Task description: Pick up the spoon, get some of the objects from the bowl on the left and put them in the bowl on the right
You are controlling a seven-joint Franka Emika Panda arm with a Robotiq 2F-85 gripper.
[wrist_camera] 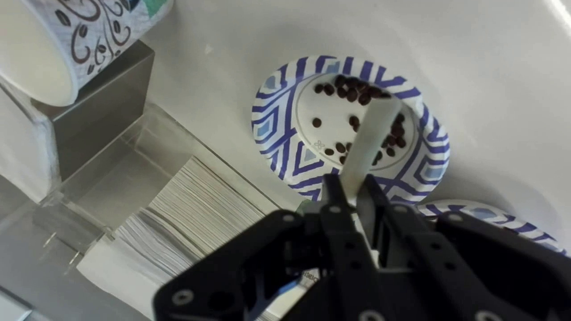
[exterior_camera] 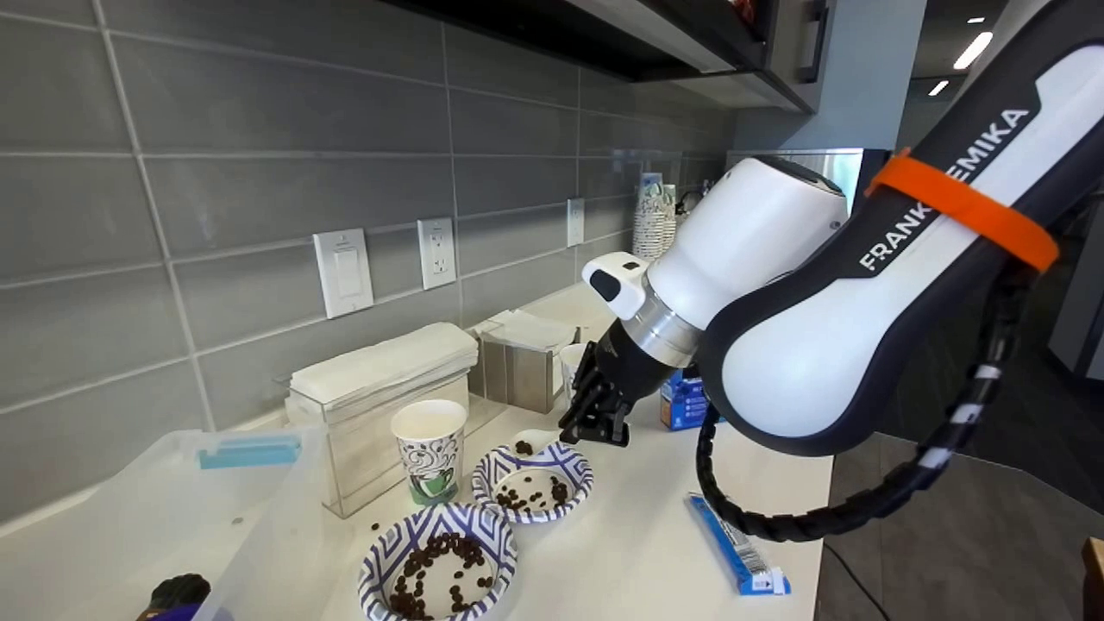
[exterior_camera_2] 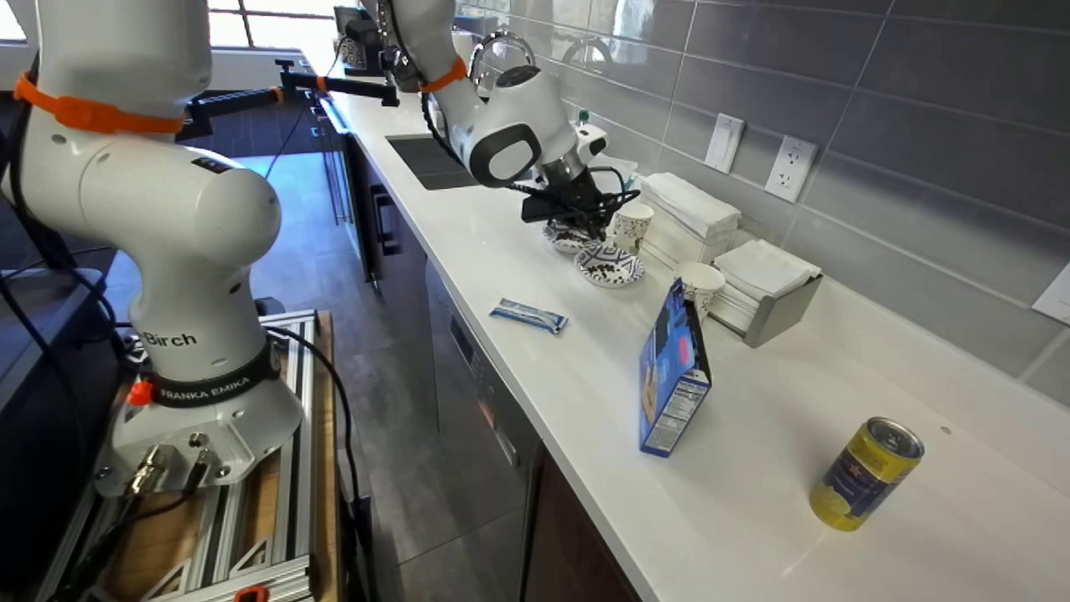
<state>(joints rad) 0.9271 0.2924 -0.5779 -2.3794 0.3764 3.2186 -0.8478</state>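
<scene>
Before emptying the spoon point(exterior_camera: 542, 437), note the jaws of the gripper point(wrist_camera: 351, 196), closed on its handle, and locate the head, loaded with a few beans point(exterior_camera: 523, 448), at or above the rim of the bowl on the right point(exterior_camera: 578, 470) (impossible to tell which). Take the long axis as crossing the grip, with the head toward the paper cup point(exterior_camera: 429, 440) and the free end across the same bowl in the wrist view. To unload, probably roll about that axis inside the rim.
</scene>
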